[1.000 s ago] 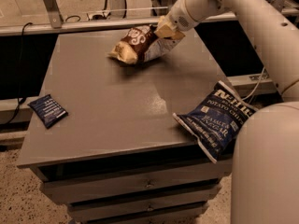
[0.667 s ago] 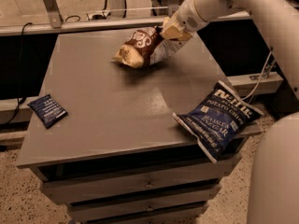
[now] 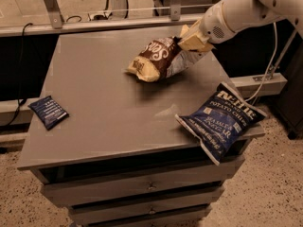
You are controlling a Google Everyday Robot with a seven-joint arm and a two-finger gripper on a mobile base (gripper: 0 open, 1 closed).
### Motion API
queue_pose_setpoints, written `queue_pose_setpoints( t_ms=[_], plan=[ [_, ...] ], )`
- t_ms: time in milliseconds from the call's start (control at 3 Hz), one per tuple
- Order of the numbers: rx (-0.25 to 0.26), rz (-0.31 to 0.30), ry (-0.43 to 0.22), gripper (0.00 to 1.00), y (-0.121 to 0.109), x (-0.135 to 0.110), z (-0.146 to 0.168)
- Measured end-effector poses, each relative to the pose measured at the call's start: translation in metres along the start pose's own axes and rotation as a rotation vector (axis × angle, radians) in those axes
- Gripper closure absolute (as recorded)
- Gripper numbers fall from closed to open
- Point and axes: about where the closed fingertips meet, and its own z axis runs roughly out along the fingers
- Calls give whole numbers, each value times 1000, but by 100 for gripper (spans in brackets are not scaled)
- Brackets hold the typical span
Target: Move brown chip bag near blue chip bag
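The brown chip bag, dark brown with tan ends and white script, hangs tilted just above the grey table, right of its middle toward the back. My gripper is shut on the bag's right end and holds it up. The blue chip bag, navy with white lettering, lies at the table's front right corner, partly over the edge. The brown bag is up and to the left of the blue bag, with a gap between them.
A small flat dark blue packet lies at the table's left edge. Drawers run below the tabletop. A metal rail and cables stand behind the table. A white cable hangs at the right.
My gripper has carried the brown chip bag from the back of the table forward and to the right, closer to the blue chip bag. The bag has stayed at about the same height.
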Motion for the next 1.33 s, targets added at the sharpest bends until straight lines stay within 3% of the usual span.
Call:
queue_pose_setpoints(
  t_ms=[333,1000,1333],
  plan=[
    [4,26,21,100,19,23,-29],
    [-6,73,50,100,46,55,-57],
    [-6,89,63,82,53,65,-66]
  ],
)
